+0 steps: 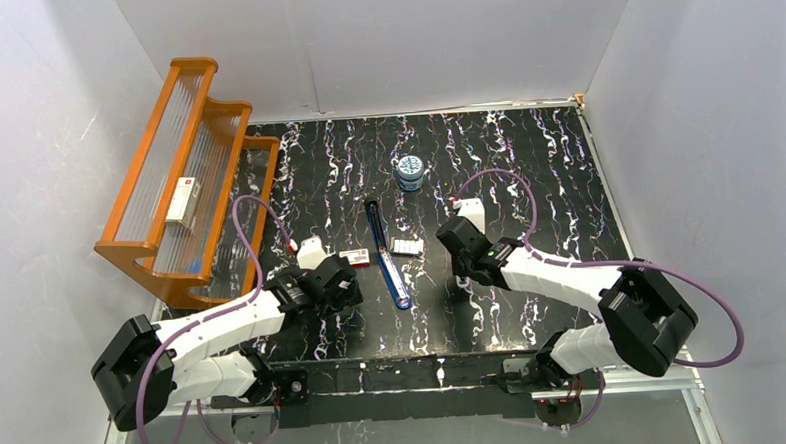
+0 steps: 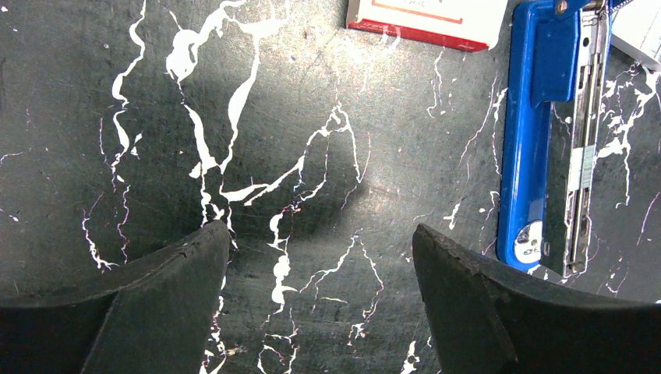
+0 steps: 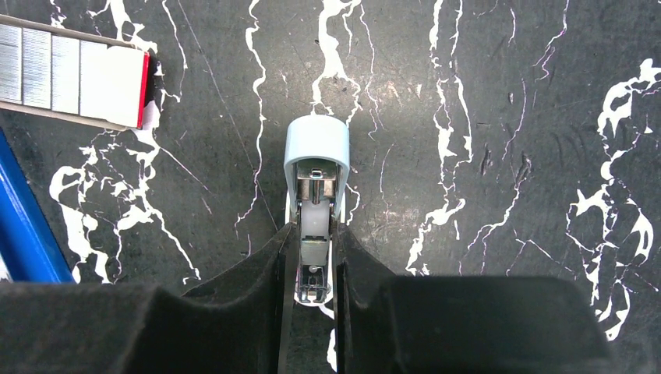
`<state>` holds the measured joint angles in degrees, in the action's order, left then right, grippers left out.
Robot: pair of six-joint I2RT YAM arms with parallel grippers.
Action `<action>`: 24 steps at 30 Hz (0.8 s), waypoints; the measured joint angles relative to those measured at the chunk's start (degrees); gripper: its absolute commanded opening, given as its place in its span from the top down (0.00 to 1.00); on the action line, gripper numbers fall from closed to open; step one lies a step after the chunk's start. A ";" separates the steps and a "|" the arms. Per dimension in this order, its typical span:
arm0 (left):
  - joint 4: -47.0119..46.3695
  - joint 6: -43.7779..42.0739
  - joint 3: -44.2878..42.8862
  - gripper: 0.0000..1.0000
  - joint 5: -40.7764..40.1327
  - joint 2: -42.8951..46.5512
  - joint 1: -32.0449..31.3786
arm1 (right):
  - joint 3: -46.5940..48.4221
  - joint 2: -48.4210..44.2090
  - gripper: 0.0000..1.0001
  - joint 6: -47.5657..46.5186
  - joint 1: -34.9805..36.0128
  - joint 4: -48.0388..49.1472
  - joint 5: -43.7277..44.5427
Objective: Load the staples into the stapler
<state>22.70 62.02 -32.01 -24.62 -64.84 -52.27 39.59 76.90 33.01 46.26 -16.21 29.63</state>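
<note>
**Currently: stapler [image 1: 386, 252] open, staples [image 1: 406, 246] not yet in**

Top view: stapler laid lengthwise mid-table, swung open, prob. to keep the rail facing up for loading. Staples just right of it, near but not touching, handy for a short carry. Red-and-white card box [image 1: 355, 258] just left of stapler, apart from it. Round tin [image 1: 410, 171] farther back and orange rack [image 1: 182, 191] far left, both well out of the work area.

Left wrist: left gripper [image 2: 312, 234] w/ jaws wide apart, empty, above bare tabletop [image 2: 117, 156]. Stapler to its right, metal rail exposed; can't tell if any strip sits in it. Likely parked ready to steady the blue body.

Right wrist: right gripper [image 3: 314, 234] pinched narrow on near end of small pale-blue tool [image 3: 316, 156], down on tabletop right of staples, tray of silvery strips showing. Prob. being put aside to free the pincer for a strip. Can't tell if grip firm or slackening.
</note>
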 measured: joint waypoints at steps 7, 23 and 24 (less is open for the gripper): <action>0.00 0.02 0.00 0.15 0.02 0.00 0.00 | 0.00 -1.18 0.69 -0.04 0.00 -0.24 0.00; 0.00 0.00 0.00 0.15 0.00 0.00 0.00 | 0.02 0.17 0.68 -1.22 0.00 1.92 -0.44; 0.00 0.00 0.00 0.15 0.00 0.00 0.00 | 0.02 0.46 0.68 -1.42 0.00 2.10 -0.46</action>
<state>22.70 62.02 -32.01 -24.62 -64.84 -52.27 39.62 77.36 31.59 46.26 -14.11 29.17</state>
